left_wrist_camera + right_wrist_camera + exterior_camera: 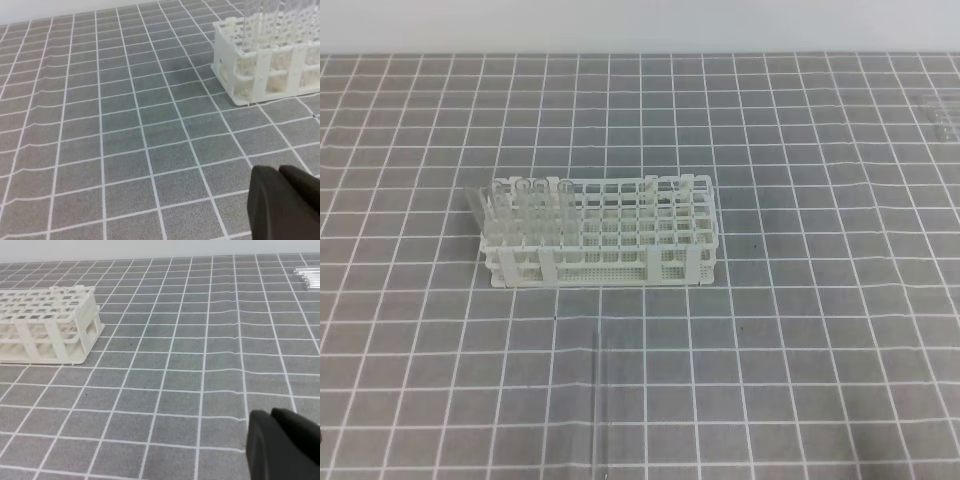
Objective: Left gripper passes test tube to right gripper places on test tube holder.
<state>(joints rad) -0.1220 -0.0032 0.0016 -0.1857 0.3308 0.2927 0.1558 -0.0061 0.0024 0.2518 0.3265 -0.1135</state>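
A clear test tube (pixel 598 402) lies flat on the gridded mat, in front of the test tube holder and pointing toward the front edge. The white lattice test tube holder (pixel 620 262) stands mid-table with several clear tubes (pixel 525 205) upright in its left end. Neither arm shows in the high view. The left gripper (pixel 280 172) appears only as two black fingers pressed together at the lower right of its wrist view, well short of the holder (pixel 260 75). The right gripper (pixel 272 414) looks the same, to the right of the holder (pixel 50 325). Nothing sits between either pair.
A few spare clear tubes (pixel 942 115) lie at the far right of the mat, also seen in the right wrist view as tubes (pixel 310 276). The grey mat with white grid lines (pixel 800 330) covers the whole table up to a pale back wall.
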